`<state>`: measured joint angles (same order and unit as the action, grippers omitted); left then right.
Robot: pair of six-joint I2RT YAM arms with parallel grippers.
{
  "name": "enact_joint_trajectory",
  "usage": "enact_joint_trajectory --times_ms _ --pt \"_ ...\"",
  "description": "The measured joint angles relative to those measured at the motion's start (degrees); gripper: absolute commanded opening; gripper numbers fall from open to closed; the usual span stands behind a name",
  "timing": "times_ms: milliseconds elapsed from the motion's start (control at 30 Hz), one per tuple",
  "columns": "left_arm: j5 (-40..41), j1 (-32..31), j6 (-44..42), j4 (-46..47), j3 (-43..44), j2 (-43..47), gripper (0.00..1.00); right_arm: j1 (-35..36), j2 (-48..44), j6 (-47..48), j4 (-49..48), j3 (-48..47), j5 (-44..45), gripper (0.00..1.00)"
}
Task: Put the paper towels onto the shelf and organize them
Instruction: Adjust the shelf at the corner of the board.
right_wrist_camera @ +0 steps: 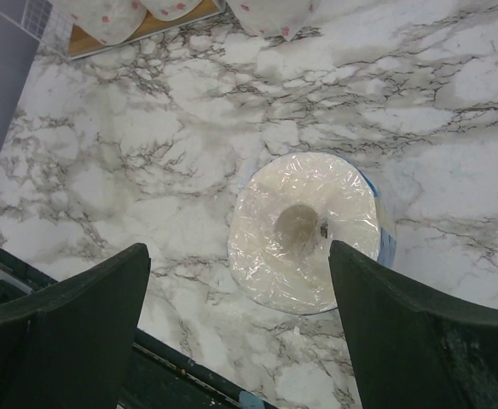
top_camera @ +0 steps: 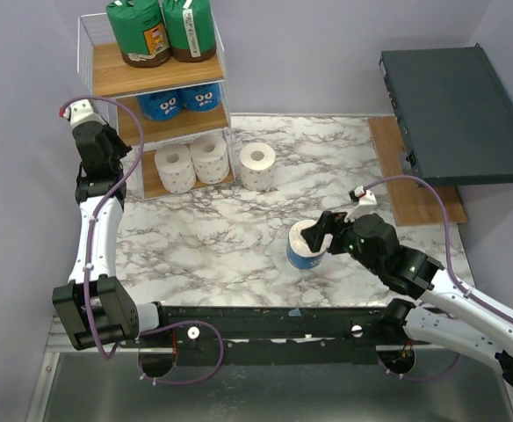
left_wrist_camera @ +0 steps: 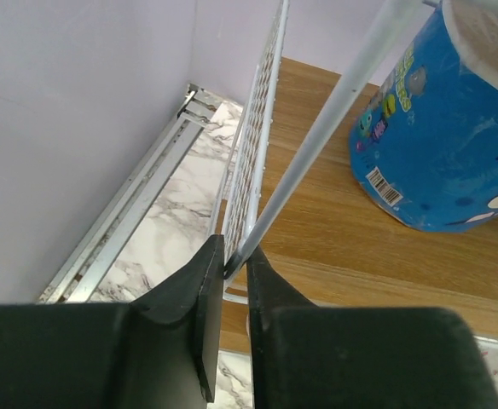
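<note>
Eight paper towels show in all: three blue-printed, three white, two green.

Nearest the arm bases, well out in front and to the right of the shelf [top_camera: 104,81], one blue-wrapped roll [top_camera: 302,256] [right_wrist_camera: 300,230] stands on end on the marble table [top_camera: 204,237], its film-covered top and core facing up. The right gripper [top_camera: 316,236] [right_wrist_camera: 239,254] hovers above it with its jaws spread wide. In the wrist view a strip of table shows between the roll and one finger [right_wrist_camera: 70,332]. The other finger [right_wrist_camera: 419,332] overlaps the edge of the roll in that view. Nothing is gripped.

Farther back, just beside the shelf's right foot, one loose white roll [top_camera: 257,165] stands on the table.

Six rolls are on the shelf itself:
- **Bottom board:** two white rolls [top_camera: 175,167] [top_camera: 209,156] side by side, with small pink marks.
- **Middle board:** two blue rolls [top_camera: 160,105] [top_camera: 201,97] printed with cartoon eyes.
- **Top board:** two green rolls [top_camera: 138,31] [top_camera: 189,26]. The left one has an orange-and-white label [top_camera: 155,40] whose words are too small to read.

The left gripper [top_camera: 120,151] [left_wrist_camera: 236,256] is at the shelf's left side, level with the middle board. Its jaws are narrowed to a slit, pinching a thin white wire [left_wrist_camera: 317,128] of the frame. Its wrist view shows a blue roll on the board just past the wire, carrying a barcode [left_wrist_camera: 383,186] and small cartoon figures but no legible words.

Far to the right of the shelf lies one dark grey flat box [top_camera: 454,105], resting on a wooden board [top_camera: 410,189].
</note>
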<state>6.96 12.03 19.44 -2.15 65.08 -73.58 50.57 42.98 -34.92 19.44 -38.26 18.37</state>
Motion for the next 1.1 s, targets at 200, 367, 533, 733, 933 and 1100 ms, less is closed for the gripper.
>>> enact_joint_trajectory --times_ms 200,367,533,733,933,1100 --pt "-0.2 -0.1 -0.4 1.1 -1.5 1.0 0.0 0.0 0.9 0.0 0.0 0.0 0.0 0.89" --pt "-0.1 -0.2 0.6 1.9 -5.0 4.7 0.0 0.0 1.0 0.0 0.0 0.0 0.0 0.89" --pt "0.2 -0.2 1.8 0.2 -7.8 9.0 0.0 0.0 1.0 0.0 0.0 0.0 0.0 0.89" --pt "0.9 -0.6 3.7 -0.7 -9.4 11.6 0.0 0.0 1.0 0.0 0.0 0.0 0.0 0.89" --pt "3.3 -2.8 6.6 -4.0 -10.3 14.8 0.0 0.0 1.7 0.0 -0.3 0.0 -0.1 0.89" --pt "6.0 -4.5 8.8 -7.3 -10.6 16.9 0.0 0.0 3.3 -0.2 -0.6 0.0 -1.0 0.89"
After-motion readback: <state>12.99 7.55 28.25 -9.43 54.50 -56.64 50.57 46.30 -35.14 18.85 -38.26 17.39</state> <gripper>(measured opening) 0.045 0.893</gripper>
